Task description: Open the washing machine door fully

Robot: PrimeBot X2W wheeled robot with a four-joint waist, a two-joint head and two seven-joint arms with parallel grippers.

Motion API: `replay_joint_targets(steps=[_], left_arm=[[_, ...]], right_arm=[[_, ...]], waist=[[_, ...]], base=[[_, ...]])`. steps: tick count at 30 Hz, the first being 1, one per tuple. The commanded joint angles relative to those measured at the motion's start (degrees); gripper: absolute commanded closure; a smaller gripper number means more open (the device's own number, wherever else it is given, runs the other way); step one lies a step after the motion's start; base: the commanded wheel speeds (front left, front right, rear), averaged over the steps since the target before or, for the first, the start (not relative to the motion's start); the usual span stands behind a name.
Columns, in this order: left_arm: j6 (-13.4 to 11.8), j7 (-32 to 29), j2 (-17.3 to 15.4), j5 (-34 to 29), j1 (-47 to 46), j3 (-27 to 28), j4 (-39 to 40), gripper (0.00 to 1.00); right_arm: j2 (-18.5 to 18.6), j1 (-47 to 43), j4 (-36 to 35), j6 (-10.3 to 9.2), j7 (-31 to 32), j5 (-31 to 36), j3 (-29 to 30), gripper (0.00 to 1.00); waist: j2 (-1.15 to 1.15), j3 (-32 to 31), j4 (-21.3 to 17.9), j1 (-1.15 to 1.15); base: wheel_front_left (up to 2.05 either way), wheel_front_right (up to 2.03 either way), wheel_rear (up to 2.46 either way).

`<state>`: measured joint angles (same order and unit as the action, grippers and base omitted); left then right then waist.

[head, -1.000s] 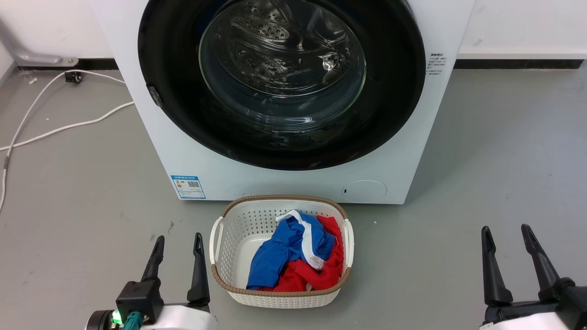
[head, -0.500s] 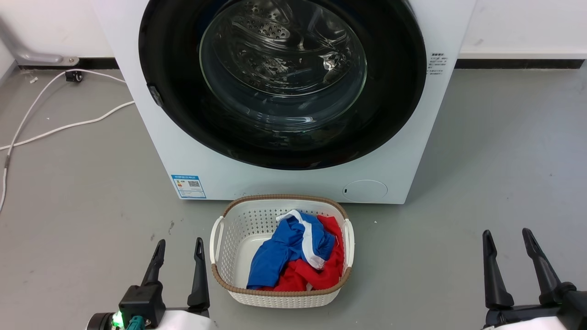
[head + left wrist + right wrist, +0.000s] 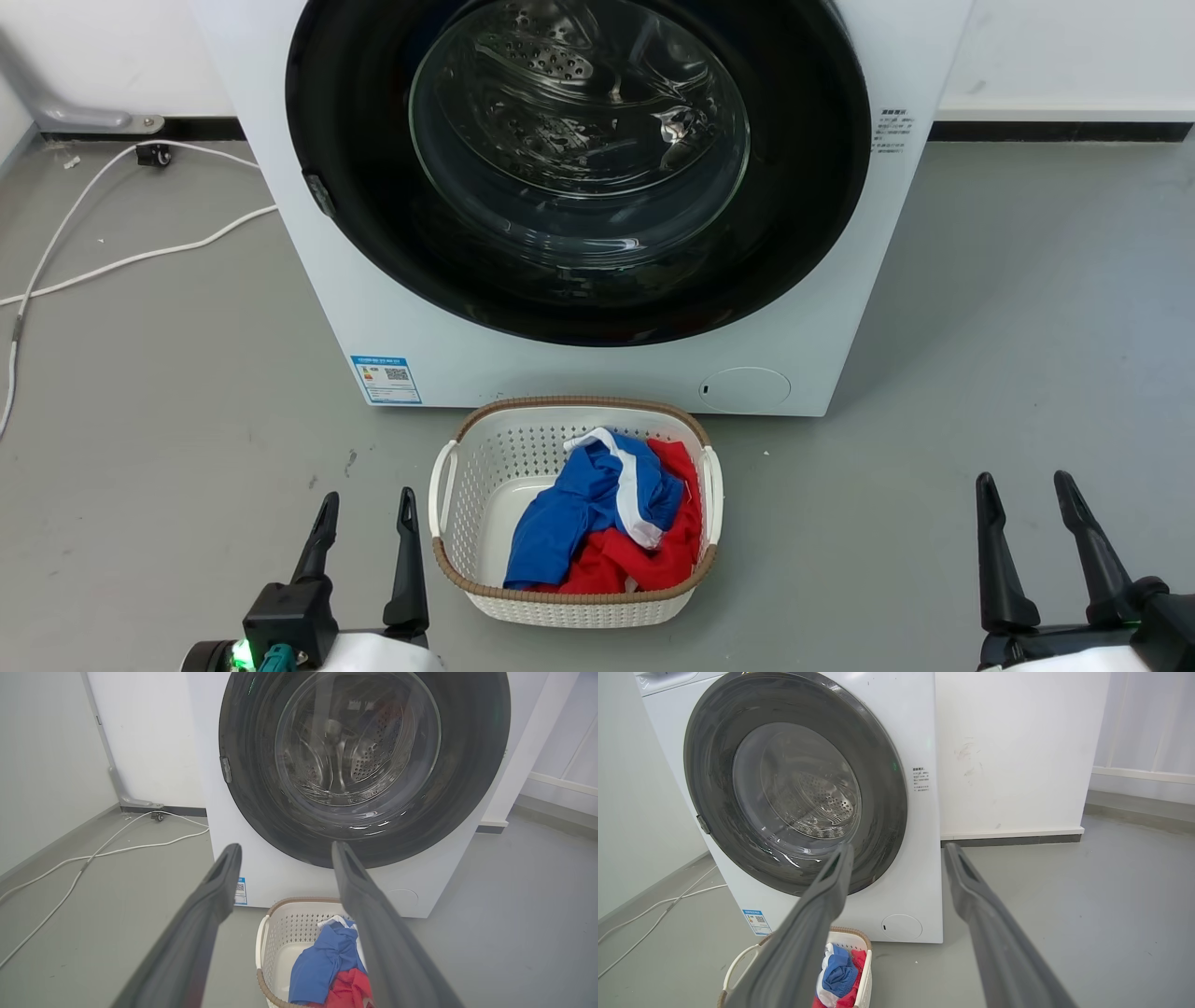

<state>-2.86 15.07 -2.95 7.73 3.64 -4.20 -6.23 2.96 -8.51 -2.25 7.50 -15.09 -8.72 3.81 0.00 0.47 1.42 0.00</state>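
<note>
The washing machine door [image 3: 579,159] is closed, flat against the front of the washing machine [image 3: 373,327], ahead of both claws and higher than them. The left claw [image 3: 367,499] and the right claw [image 3: 1022,481] hang low over the floor, well apart from the door, each with its fingers spread wide and holding nothing. A laundry basket [image 3: 446,467] with clothes sits on the floor just before the machine. On the left edge of the door there is a small grey tab [image 3: 319,194]. I judge it is the place to pull, so the left claw is the nearer one. The left wrist view faces this tab almost straight. The right wrist view looks across the door from the side and lets one see no gap at the rim, which the head view, looking down, does not make plain.
</note>
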Motion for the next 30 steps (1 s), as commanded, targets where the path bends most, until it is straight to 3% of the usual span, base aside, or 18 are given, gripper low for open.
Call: replay_joint_targets(steps=[1,13,14,15,16,17,18,22,30], left_arm=[[-0.3,0.2,0.1,-0.1,0.4,0.0,-0.1,0.00],[-0.6,0.2,0.1,-0.1,0.3,0.0,-0.3,0.00],[-0.6,0.2,0.1,-0.1,0.3,0.0,-0.3,0.00],[-0.6,0.2,0.1,-0.1,0.3,0.0,-0.3,0.00],[-0.6,0.2,0.1,-0.2,0.2,0.0,-0.3,0.00],[-0.7,0.2,0.1,-0.2,0.2,0.0,-0.3,0.00],[-0.7,0.2,0.1,-0.1,0.2,0.1,-0.3,0.00],[-0.7,0.2,0.1,-0.1,0.2,0.1,-0.4,0.00],[-0.6,0.2,0.1,-0.1,0.4,0.2,-0.5,0.00]], right_arm=[[-0.2,-0.7,0.1,-0.02,-0.1,-0.4,-0.1,0.00],[-0.2,-0.5,0.2,-0.02,-0.1,0.5,-0.2,0.00],[-0.2,-0.5,0.2,-0.02,-0.1,0.6,-0.2,0.12],[-0.2,-0.5,0.3,-0.02,-0.1,0.7,-0.2,0.42],[-0.2,-0.4,0.2,-0.02,-0.1,0.6,-0.2,0.62],[-0.2,-0.4,0.1,-0.02,-0.1,0.7,-0.3,0.94],[-0.2,-0.4,0.0,-0.02,-0.1,0.7,-0.2,1.00],[-0.1,-0.2,-0.4,-0.02,-0.1,-3.7,-0.6,1.00],[-0.1,0.2,-1.0,-0.01,-0.1,-36.0,-0.3,1.00]], waist=[[0.00,-0.1,0.0,0.00],[0.00,-0.2,-0.1,0.00],[0.00,-0.2,-0.1,0.00],[0.00,-0.2,-0.1,0.00],[0.00,-0.2,-0.1,0.00],[0.00,-0.1,-0.1,0.00],[0.00,-0.1,-0.1,0.00],[0.00,-0.1,-0.2,0.00],[0.00,-0.2,-0.3,0.00]], base=[[0.00,0.00,0.00],[0.00,0.00,0.00],[0.00,0.00,0.00],[0.00,0.00,0.00],[0.00,0.00,0.00],[0.00,0.00,0.00],[0.00,0.00,0.00],[0.00,0.00,0.00],[0.00,0.00,0.00]])
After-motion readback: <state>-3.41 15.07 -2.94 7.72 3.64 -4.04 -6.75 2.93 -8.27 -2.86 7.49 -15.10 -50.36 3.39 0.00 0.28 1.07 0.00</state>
